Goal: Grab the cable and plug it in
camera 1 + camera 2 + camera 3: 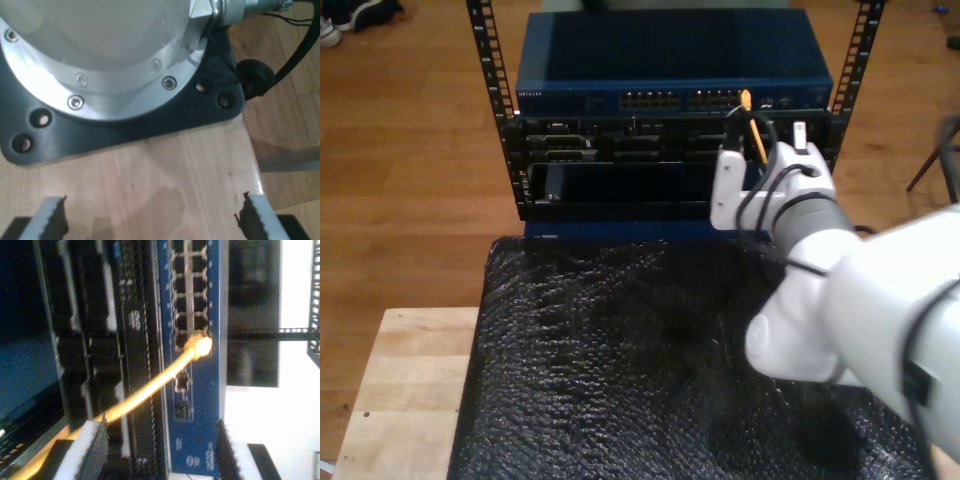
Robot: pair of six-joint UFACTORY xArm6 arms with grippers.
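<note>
Orange cable (150,390) is seated at a switch (192,390) port, running back between the spread, empty second gripper (160,450); first gripper (150,215) is also spread.

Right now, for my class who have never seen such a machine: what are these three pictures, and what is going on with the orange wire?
I am a robot with two arms, each ending in a two-fingered gripper with a camera on it. The exterior view looks down at a black padded mat and a rack holding a blue network switch. My second gripper, open, faces the switch; the orange cable runs between its fingers without being clamped, its plug at a port. My first gripper, open and holding nothing, hangs over a wooden table near an arm's round metal base.
</note>
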